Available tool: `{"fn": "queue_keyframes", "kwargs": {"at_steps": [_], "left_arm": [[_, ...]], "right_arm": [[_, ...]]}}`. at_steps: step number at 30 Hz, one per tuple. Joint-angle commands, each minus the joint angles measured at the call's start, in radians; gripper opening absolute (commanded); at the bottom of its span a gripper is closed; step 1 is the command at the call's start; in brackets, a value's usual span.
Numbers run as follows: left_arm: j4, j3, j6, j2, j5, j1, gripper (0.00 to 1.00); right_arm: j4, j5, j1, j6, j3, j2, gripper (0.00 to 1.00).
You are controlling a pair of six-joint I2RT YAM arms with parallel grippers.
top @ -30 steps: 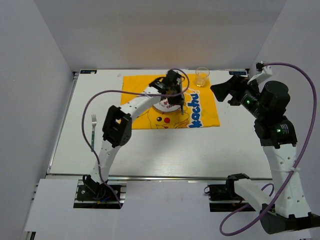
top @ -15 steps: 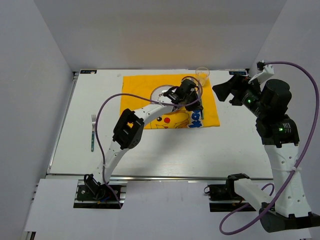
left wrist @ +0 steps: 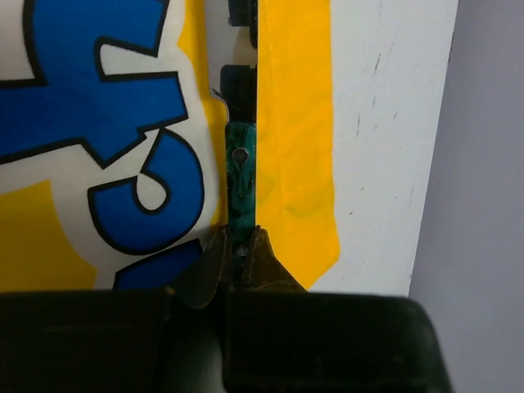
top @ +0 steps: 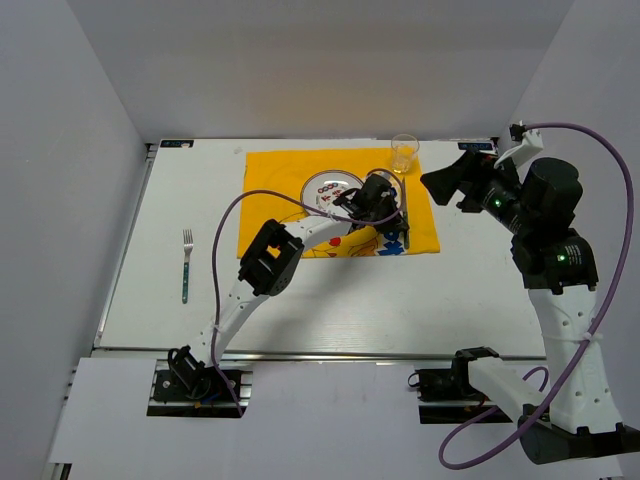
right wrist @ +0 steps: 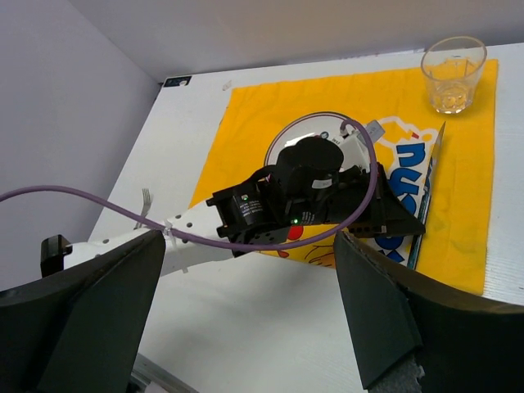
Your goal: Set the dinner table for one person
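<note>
Gripping the green handle of a knife (left wrist: 241, 176), the left tool (left wrist: 237, 246) is closed on it, and the blade is pointed away from the arm's base. The knife is laid along the right part of a yellow printed mat (top: 270, 180), to the right of a plate (top: 325, 185). A glass (top: 404, 153) is stood at the mat's far right corner. The right tool (right wrist: 246, 327) is held wide open, in the air off the mat's right edge. The white surface (top: 330, 300) is spread under it all, with a fork (top: 187, 265) lying well to the left.

Plate (top: 328, 188), knife (left wrist: 242, 173), glass (top: 404, 153) on placemat (top: 270, 200); fork (top: 186, 265) left on dinner table (top: 330, 300).
</note>
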Motion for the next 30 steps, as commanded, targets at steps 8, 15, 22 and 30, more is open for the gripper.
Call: {"fn": "queue_keyframes", "kwargs": {"at_steps": [8, 15, 22, 30], "left_arm": [[0.056, 0.003, -0.014, -0.023, -0.002, -0.013, 0.00], [0.041, 0.025, -0.044, -0.020, -0.024, -0.013, 0.00], [0.048, 0.023, -0.059, -0.007, -0.013, -0.013, 0.19], [0.042, 0.022, -0.056, -0.038, -0.028, -0.013, 0.52]], "right_arm": [[0.054, -0.047, -0.005, -0.017, -0.037, -0.012, 0.89], [0.062, -0.053, -0.005, -0.014, -0.045, -0.016, 0.89], [0.063, -0.056, -0.008, -0.014, -0.052, -0.025, 0.89], [0.065, -0.070, -0.005, -0.020, -0.051, -0.032, 0.89]]}}
